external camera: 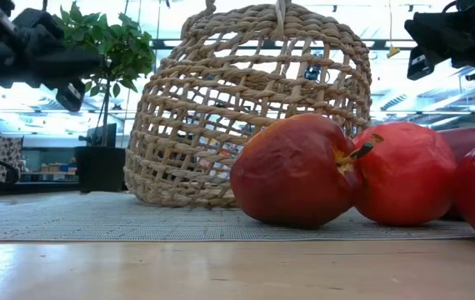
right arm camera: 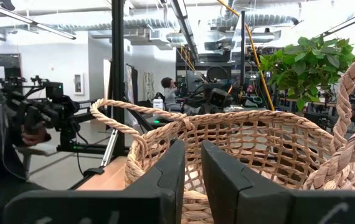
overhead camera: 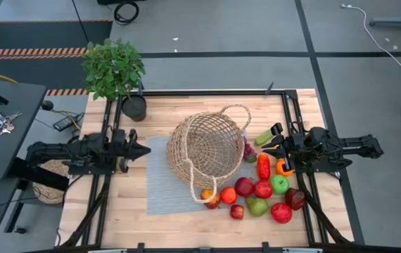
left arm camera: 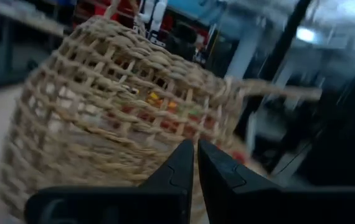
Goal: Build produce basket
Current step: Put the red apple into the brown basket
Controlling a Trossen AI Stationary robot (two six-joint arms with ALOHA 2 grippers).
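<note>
Both tools pressed together, empty; basket [overhead camera: 207, 149] upright, produce [overhead camera: 262, 189] lies beside it.

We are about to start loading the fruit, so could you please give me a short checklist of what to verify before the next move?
1. Large round tan woven wicker basket upright with its mouth up: ok; it stands upright on the grey mat.
2. Produce within view: ok; red and green apples, orange and peppers sit clustered on the table beside the basket, none inside as far as I can see.
3. Left gripper free: ok; shut, holding nothing, beside the basket.
4. Right gripper free: ok; shut, empty, above the produce.
5. Small black pot with green leafy plant out of the way: ok; at the table's far corner.
</note>
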